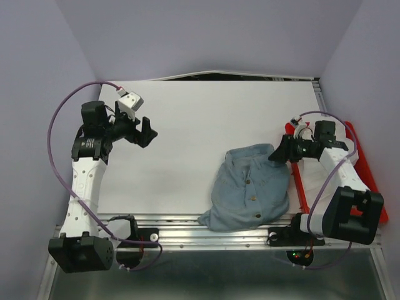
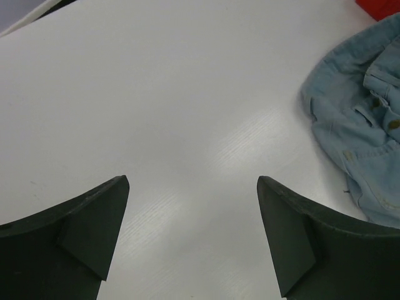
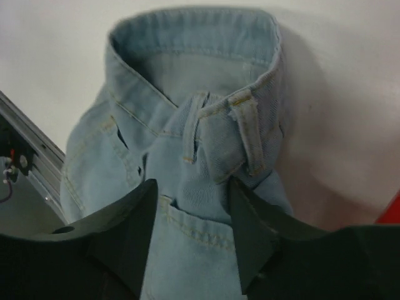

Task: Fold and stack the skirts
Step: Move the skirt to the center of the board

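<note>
One light-blue denim skirt [image 1: 250, 187] lies crumpled on the white table [image 1: 187, 125], near the front edge and right of centre. My right gripper [image 1: 278, 152] is at the skirt's upper right edge. In the right wrist view my right gripper [image 3: 192, 182] has its jaws half open and closing over a bulging fold of the skirt [image 3: 200, 81], below the waistband and a belt loop. My left gripper [image 1: 145, 132] hangs open and empty over bare table at the left. In the left wrist view my left gripper [image 2: 192, 179] is wide open, with the skirt [image 2: 362, 125] far to its right.
A red tray [image 1: 369, 181] lies under the right arm at the table's right edge; its corner also shows in the left wrist view [image 2: 381, 7]. A metal rail [image 1: 219, 228] runs along the front edge, and the skirt's hem overhangs it.
</note>
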Tool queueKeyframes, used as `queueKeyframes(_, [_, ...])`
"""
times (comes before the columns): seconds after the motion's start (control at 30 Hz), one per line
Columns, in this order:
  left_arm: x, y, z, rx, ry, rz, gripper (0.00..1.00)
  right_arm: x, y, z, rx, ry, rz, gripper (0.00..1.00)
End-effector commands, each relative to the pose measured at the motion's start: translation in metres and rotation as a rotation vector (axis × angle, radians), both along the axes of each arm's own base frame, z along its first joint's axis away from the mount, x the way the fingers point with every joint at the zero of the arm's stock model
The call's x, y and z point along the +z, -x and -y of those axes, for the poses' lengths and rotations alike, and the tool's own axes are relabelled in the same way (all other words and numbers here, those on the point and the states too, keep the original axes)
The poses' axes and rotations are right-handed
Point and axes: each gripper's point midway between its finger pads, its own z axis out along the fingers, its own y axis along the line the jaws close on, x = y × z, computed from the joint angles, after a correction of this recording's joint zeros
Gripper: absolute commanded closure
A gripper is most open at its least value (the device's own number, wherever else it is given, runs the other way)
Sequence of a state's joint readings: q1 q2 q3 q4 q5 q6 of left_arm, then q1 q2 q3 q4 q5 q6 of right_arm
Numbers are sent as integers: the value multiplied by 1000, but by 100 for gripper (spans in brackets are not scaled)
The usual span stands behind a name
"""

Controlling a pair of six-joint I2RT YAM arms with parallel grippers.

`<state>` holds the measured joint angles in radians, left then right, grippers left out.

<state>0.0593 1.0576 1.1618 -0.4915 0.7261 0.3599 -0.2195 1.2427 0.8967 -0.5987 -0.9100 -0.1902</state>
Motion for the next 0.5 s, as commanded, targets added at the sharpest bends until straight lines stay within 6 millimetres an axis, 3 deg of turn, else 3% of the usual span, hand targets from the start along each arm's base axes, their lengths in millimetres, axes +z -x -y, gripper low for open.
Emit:
queueKeyframes(0.0, [-23, 5, 31, -159, -49, 10, 5, -16, 3, 23, -21, 208, 29, 49])
queueKeyframes(0.07, [-28, 3, 43, -196, -84, 28, 7, -14, -6, 31, -49, 250, 50, 53])
queueKeyframes(0.17, [-40, -9, 75, -256, -128, 57, 10, -19, -11, 50, -94, 352, 36, 77])
queueKeyframes(0.23, [-47, -9, 104, -323, -147, 50, 11, -22, -12, 57, -94, 393, 25, 87])
queueKeyframes(0.27, [-63, -15, 116, -337, -163, -1, 14, -26, -12, 63, -103, 420, -2, 90])
queueKeyframes(0.37, [-71, -14, 162, -418, -166, -24, 19, -28, -12, 67, -105, 447, -9, 95])
queueKeyframes(0.47, [-100, -17, 214, -500, -157, -67, 22, -27, -13, 67, -111, 445, 3, 99])
